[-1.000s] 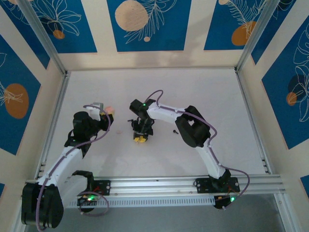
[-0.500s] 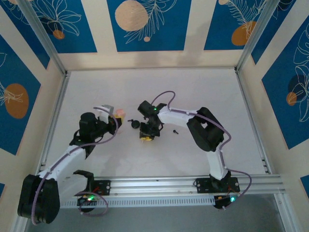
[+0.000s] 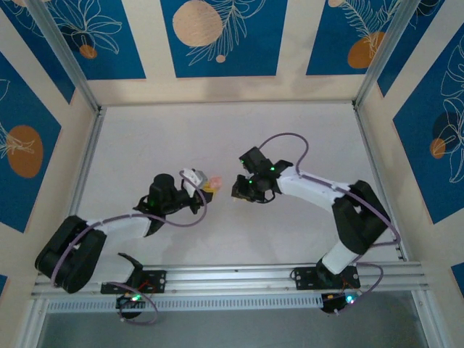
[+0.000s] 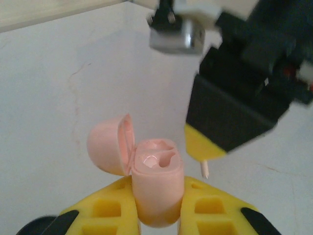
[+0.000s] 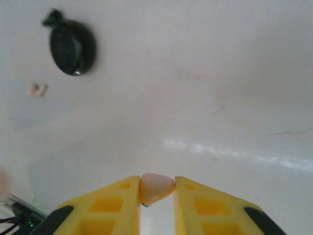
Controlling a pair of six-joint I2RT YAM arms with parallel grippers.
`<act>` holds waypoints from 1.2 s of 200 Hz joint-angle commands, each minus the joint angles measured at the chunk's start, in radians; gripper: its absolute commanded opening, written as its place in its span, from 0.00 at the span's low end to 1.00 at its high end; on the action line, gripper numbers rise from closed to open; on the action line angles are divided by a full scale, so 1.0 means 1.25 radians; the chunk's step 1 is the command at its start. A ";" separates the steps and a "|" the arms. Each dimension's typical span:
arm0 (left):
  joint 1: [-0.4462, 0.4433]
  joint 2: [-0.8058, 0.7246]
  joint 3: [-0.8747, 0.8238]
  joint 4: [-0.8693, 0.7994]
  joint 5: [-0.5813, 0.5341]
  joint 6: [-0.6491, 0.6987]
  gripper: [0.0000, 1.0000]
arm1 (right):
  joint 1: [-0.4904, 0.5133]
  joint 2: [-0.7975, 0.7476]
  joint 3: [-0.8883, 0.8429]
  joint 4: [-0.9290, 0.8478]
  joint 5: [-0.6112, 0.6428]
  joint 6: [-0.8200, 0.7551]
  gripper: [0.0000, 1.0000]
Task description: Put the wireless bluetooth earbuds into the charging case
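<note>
My left gripper [image 4: 156,218] is shut on a pink charging case [image 4: 157,183], held upright with its lid [image 4: 105,151] swung open to the left and two empty wells showing. In the top view this case [image 3: 215,179] is at the left gripper's [image 3: 207,184] tip, mid-table. My right gripper [image 5: 157,196] is shut on a pink earbud [image 5: 156,188]. In the left wrist view its yellow fingertip [image 4: 203,146] hangs just right of the case's open top, with the earbud's white stem [image 4: 206,169] poking down. The left gripper points toward the right one, a small gap away [image 3: 239,188].
A round black case [image 5: 72,46] lies on the white table at the upper left of the right wrist view, a small black bit [image 5: 53,18] touching its edge. A second small pink earbud [image 5: 36,89] lies on the table below it.
Both grippers have shifted right, the left one also nearer the table's front. The left carried the pink case along. The right tilted a little but still points mostly down at the table.
</note>
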 commanded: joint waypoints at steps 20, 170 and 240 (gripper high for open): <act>-0.048 0.057 0.024 0.113 0.052 0.100 0.15 | -0.025 -0.133 -0.042 0.047 0.033 -0.041 0.21; -0.099 0.110 0.047 0.221 -0.046 0.026 0.15 | 0.012 -0.178 -0.064 0.117 0.031 -0.041 0.22; -0.099 0.113 0.043 0.268 -0.057 0.004 0.15 | 0.018 -0.153 -0.052 0.109 0.007 -0.045 0.22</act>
